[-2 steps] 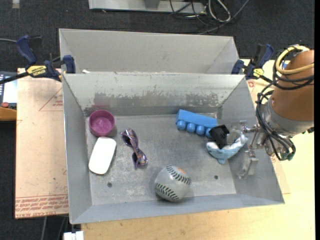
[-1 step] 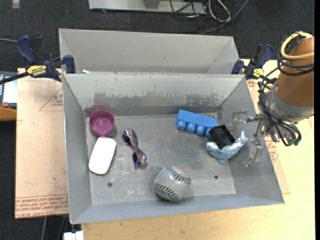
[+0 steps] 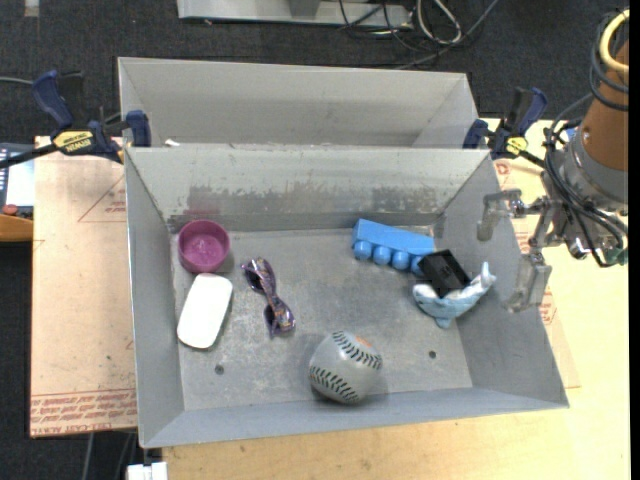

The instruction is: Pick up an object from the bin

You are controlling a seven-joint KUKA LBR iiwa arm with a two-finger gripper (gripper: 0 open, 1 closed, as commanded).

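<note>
Plainly spread wide with nothing between them, the fingers (image 3: 527, 280) hang over the right wall of the bin (image 3: 300, 183). Just to their left lies a pale blue toy fish (image 3: 455, 303), touching a black block (image 3: 443, 268); a blue brick (image 3: 393, 243) sits beyond.

Floor: dark carpet (image 3: 80, 18), finely speckled, seen along the far side and down the left. Black cables (image 3: 430, 18) loop across it at the far side, just beside a pale flat metal base (image 3: 290, 8). Near side and right: bench top (image 3: 600, 418), light wood tone, bare where it shows. Lighting even and diffuse; shadows soft.
</note>
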